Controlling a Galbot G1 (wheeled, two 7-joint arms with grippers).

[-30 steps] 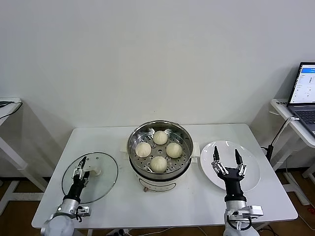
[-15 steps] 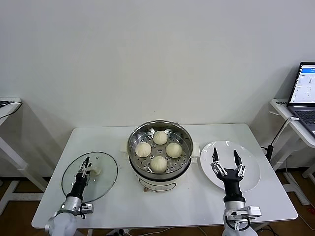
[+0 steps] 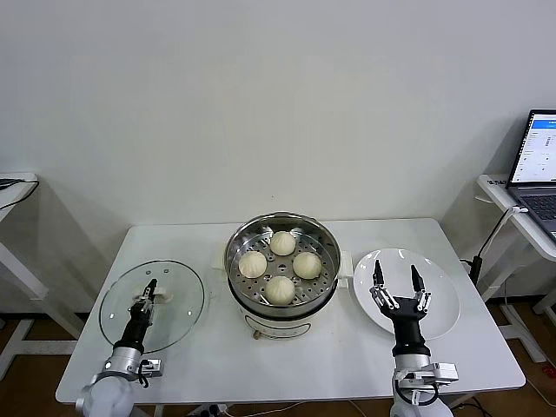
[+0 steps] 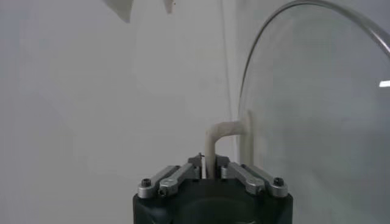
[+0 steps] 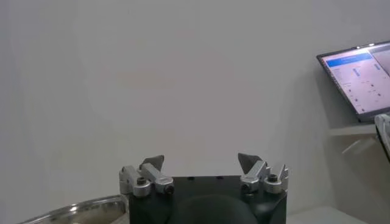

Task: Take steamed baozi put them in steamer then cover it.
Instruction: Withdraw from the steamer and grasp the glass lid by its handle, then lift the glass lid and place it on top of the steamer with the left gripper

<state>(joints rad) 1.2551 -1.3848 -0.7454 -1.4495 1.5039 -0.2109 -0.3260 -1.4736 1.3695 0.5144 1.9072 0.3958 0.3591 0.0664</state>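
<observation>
Four cream-white baozi (image 3: 280,263) sit on the perforated tray inside the shiny steamer (image 3: 234,248) at the table's middle. My left gripper (image 3: 149,291) is shut on the white handle (image 4: 214,141) of the clear glass cover (image 3: 122,314) and holds it lifted over the table's left side, left of the steamer. The cover's glass and metal rim (image 4: 317,97) fill the right part of the left wrist view. My right gripper (image 3: 398,284) is open and empty, pointing forward over the white plate, right of the steamer. Its fingertips (image 5: 153,163) show spread apart in the right wrist view.
A flat white plate (image 3: 443,304) lies on the right of the white table (image 3: 347,360). A laptop (image 3: 537,165) stands on a side desk at the far right. Another desk edge (image 3: 13,187) is at the far left.
My left gripper has raised the cover off the table and carried it slightly left and up. My right gripper has drifted a little lower and stays open.
</observation>
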